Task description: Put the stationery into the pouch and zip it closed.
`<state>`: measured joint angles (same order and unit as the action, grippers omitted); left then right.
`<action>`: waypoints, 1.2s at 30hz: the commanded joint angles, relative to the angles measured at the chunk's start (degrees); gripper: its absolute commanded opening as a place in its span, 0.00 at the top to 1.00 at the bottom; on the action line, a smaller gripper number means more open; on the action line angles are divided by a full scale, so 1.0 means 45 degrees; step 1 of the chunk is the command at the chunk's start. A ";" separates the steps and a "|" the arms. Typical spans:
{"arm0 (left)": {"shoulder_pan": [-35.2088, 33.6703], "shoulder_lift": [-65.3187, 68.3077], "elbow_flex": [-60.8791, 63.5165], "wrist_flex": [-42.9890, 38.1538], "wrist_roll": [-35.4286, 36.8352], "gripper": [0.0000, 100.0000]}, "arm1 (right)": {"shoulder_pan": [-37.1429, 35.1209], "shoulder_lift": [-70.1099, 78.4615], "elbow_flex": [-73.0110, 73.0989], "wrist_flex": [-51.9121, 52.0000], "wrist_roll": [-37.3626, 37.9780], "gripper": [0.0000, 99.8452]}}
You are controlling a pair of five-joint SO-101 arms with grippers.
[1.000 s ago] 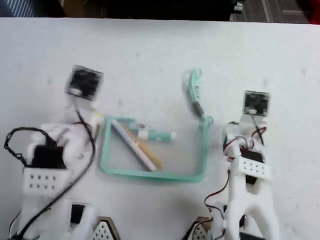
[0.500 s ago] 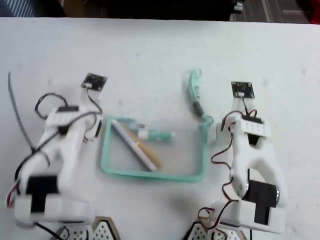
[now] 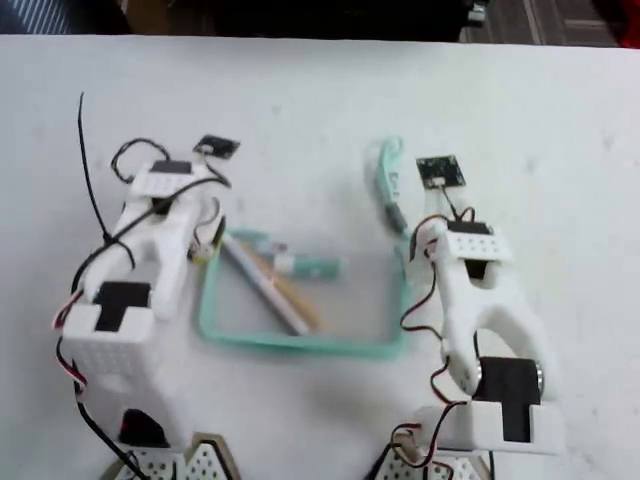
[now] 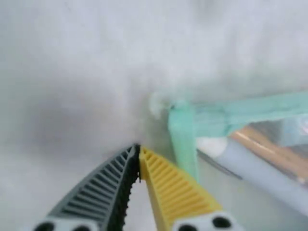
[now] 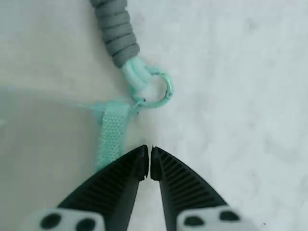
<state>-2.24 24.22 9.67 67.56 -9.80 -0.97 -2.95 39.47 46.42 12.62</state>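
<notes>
The clear pouch with a teal border [image 3: 300,345] lies flat between my two arms. Through it I see a grey-white pen [image 3: 262,287], a yellow pencil [image 3: 297,303] and a teal-white item [image 3: 308,266]. Its teal wrist strap [image 3: 386,172] with a grey cord trails off the far right corner. My left gripper [image 4: 138,150] is shut with nothing in it, its tips just outside the pouch's teal corner [image 4: 182,130], beside the grey pen [image 4: 260,173]. My right gripper [image 5: 148,151] is also shut on nothing, just short of the teal tab [image 5: 111,131] and ring [image 5: 158,90] below the grey cord [image 5: 115,29].
The left arm [image 3: 150,250] stands over the pouch's left edge, the right arm [image 3: 475,290] over its right edge. White tabletop [image 3: 300,100] stretches beyond the pouch to the far edge.
Both arms have swung forward from a folded-back pose and come down to the pouch's two far corners. The pouch and its contents have shifted slightly left and toward the far edge.
</notes>
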 commanded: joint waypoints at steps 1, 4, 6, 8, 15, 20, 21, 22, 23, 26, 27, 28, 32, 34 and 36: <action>0.1045 -0.0010 -0.0996 -0.0098 0.0156 0.98 | -0.0635 -0.0049 -0.1114 -0.0303 0.0078 0.98; 0.1162 -0.0029 -0.1172 -0.0195 0.0176 0.98 | -0.0654 0.0459 -0.1993 -0.0264 0.0059 0.98; 0.1241 0.0029 -0.1485 -0.0215 0.0176 0.98 | -0.0811 0.1338 -0.2813 -0.0166 0.0059 0.98; 0.1201 0.0029 -0.1778 -0.0215 0.0176 0.98 | -0.1045 0.2491 -0.3692 0.0166 0.0059 0.98; 0.0733 0.0010 -0.2403 -0.0195 0.0176 0.98 | -0.1827 0.5187 -0.7111 0.1866 -0.0117 0.98; 0.0244 -0.0010 -0.2481 -0.0117 0.0137 0.98 | -0.2139 0.5499 -0.7443 0.1905 -0.0684 0.98; 0.0147 -0.0010 -0.2462 0.0000 0.0137 0.98 | -0.2042 0.5480 -0.7424 0.1905 -0.0723 0.98; 0.0010 -0.0029 -0.2481 0.0195 0.0156 0.98 | -0.1944 0.5460 -0.7385 0.1905 -0.0742 0.98; -0.0088 -0.0068 -0.2520 0.0410 0.0176 0.98 | -0.1866 0.5460 -0.7385 0.1944 -0.0742 0.98; -0.0166 -0.0186 -0.2598 0.1055 0.0195 0.98 | -0.1709 0.5363 -0.7346 0.2100 -0.0762 0.98; -0.0147 -0.0361 -0.2540 0.1211 0.0195 0.98 | -0.1592 0.5226 -0.7267 0.2237 -0.0762 0.98; -0.0107 -0.0576 -0.2481 0.1387 0.0234 0.98 | -0.1495 0.4991 -0.7150 0.2295 -0.0762 0.98; -0.0166 -0.1905 -0.2579 0.2188 0.1153 0.98 | -0.1182 0.3311 -0.6017 0.2237 -0.0762 0.98; -0.0186 -0.2862 -0.2481 0.2383 0.1309 0.98 | -0.1201 0.2237 -0.5314 0.2237 -0.0762 0.98; -0.0186 -0.3800 -0.2481 0.2833 0.1328 0.98 | -0.1260 0.1026 -0.4689 0.2237 -0.0762 0.98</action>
<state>-2.68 15.34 0.26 78.02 -4.70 -6.51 10.51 16.18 56.18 9.71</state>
